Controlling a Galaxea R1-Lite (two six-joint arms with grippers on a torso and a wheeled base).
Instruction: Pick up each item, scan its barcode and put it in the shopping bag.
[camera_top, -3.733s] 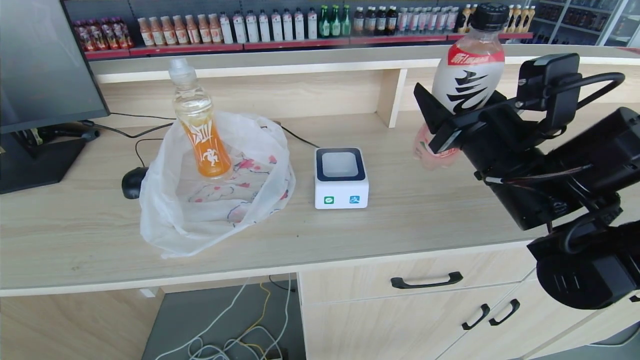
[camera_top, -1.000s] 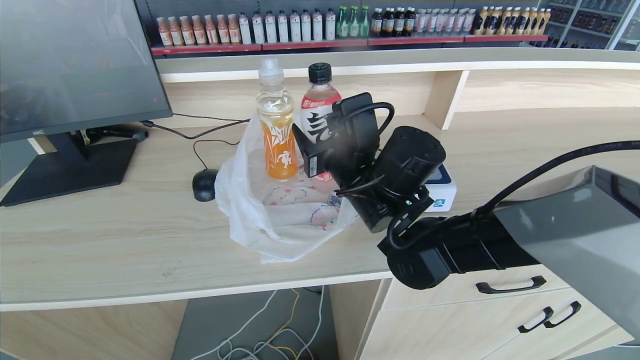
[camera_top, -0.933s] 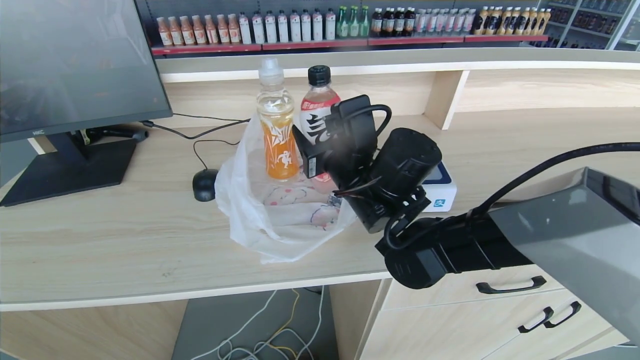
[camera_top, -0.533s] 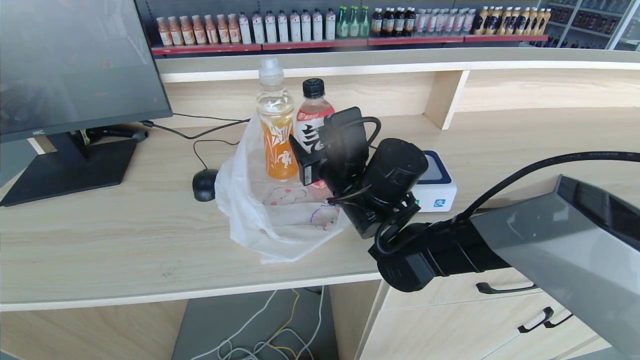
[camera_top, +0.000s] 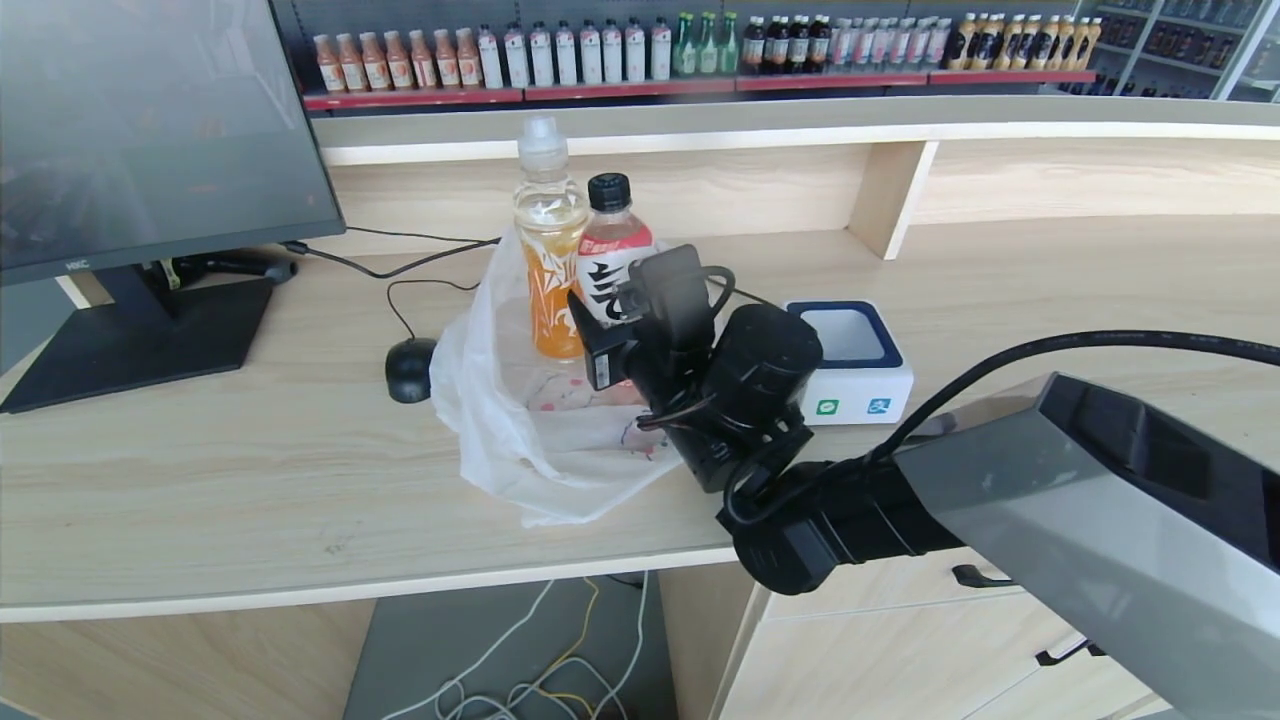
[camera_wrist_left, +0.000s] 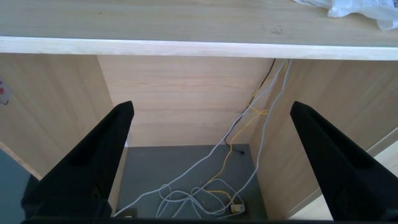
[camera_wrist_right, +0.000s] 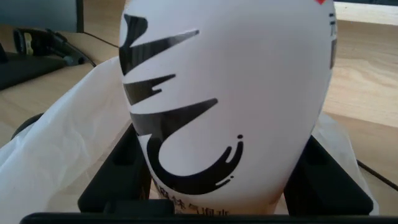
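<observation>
Right hand (camera_top: 615, 325) tight around the bottle (camera_top: 610, 255), arm (camera_top: 1050, 490) outstretched; left hand (camera_wrist_left: 208, 162) above counter height, fingers (camera_wrist_left: 81, 168) wide apart.

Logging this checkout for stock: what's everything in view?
clear plastic bottle of orange drink: 1, orange, standing in bag
black-capped white-labelled plastic bottle: 1, white, held over bag
thin plastic shopping bag: 1, white, on wooden counter
square scanner box: 1, white, right of bag
computer mouse: 1, black, left of bag
flat monitor: 1, black, counter's left end
shelved bottles: many, mixed, behind counter
right pincer: 1, black, shut on white-labelled bottle
left pincer: 1, black, open, above counter height
</observation>
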